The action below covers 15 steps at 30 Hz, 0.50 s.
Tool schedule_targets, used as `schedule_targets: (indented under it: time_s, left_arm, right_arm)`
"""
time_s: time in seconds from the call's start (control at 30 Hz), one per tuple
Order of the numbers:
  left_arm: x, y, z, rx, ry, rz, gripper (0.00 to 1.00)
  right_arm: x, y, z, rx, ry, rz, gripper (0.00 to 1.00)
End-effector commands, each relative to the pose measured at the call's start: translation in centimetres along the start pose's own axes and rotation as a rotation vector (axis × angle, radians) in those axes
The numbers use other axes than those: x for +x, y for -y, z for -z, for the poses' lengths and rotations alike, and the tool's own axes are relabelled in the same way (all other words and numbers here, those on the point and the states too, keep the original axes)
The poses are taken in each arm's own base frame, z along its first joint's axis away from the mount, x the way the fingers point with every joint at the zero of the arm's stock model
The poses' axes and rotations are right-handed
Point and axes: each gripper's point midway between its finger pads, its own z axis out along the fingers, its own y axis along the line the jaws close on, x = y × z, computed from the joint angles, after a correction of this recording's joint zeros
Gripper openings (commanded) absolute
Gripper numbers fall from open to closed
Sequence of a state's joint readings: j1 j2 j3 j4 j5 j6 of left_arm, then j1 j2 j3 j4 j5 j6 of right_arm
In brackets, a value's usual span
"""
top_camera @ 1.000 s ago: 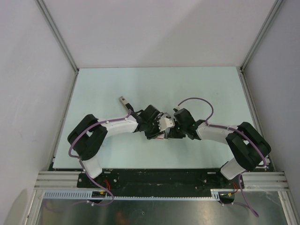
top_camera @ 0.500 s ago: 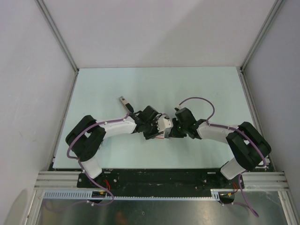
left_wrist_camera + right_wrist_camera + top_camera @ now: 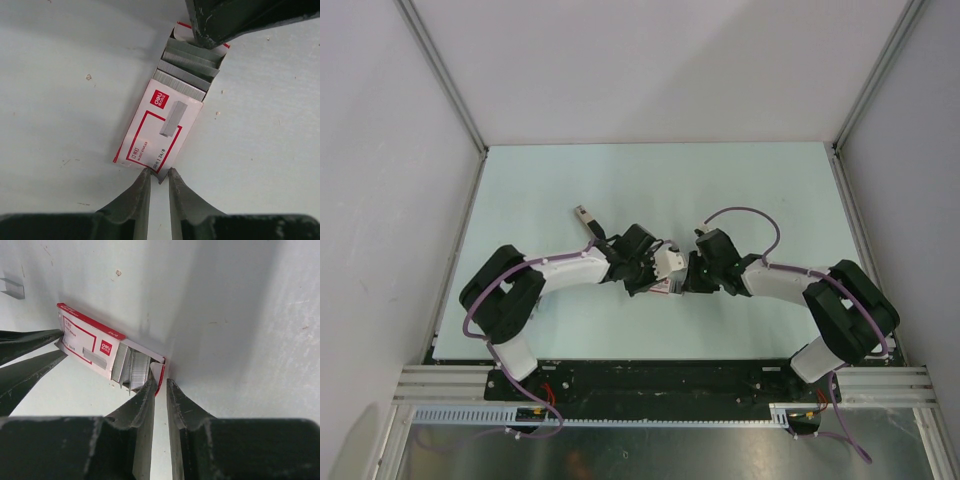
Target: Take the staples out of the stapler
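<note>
Staple box (image 3: 162, 125), red and white, lies flat on the counter (image 3: 60, 75) between the two arms, near the middle and toward the near edge. The stapler proper lies behind the left arm. The box's long axis runs left to right, straight along the line joining the two grippers.

The printed sleeve (image 3: 150, 135) forms the left end. The left gripper (image 3: 159, 175) has its jaws nearly together, pinched on the sleeve's end corner.

The inner tray (image 3: 175, 31) pokes out of the right end, baring several grey staple strips (image 3: 186, 70). The right gripper (image 3: 159, 385) has its jaws clamped on the tray's upright end flap.

Each arm therefore holds its own end, and neither is nearer than the other. My judgement is that the coming move depends on this alignment: pulling along the long axis, right arm rightward and left arm holding firm, should slide the tray further out. A skewed pull could jam it in the sleeve.

One loose staple strip (image 3: 11, 288) lies on the counter apart from the box.
</note>
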<state>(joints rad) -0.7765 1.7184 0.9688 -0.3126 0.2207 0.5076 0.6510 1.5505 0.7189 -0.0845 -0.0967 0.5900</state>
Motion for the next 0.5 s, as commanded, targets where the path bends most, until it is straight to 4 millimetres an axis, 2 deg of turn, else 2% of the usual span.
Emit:
schedule_targets:
  time_s: [0.0, 0.2, 0.33, 0.47]
  left_arm:
    - [2.4, -0.6, 0.4, -0.03, -0.078, -0.002, 0.24]
    - [1.9, -0.6, 0.7, -0.031, -0.062, 0.005, 0.3]
    - [0.7, -0.8, 1.7, -0.045, -0.024, 0.012, 0.4]
    - [-0.9, -0.8, 2.8, -0.043, 0.02, 0.018, 0.45]
  right_arm:
    - [0.7, 2.4, 0.3, 0.075, -0.013, 0.021, 0.2]
    - [0.5, 2.2, 0.4, 0.059, -0.011, 0.023, 0.2]
    - [0.1, 1.5, 0.7, 0.023, -0.003, 0.024, 0.21]
    - [-0.4, 1.3, 1.0, 0.0, 0.007, 0.014, 0.21]
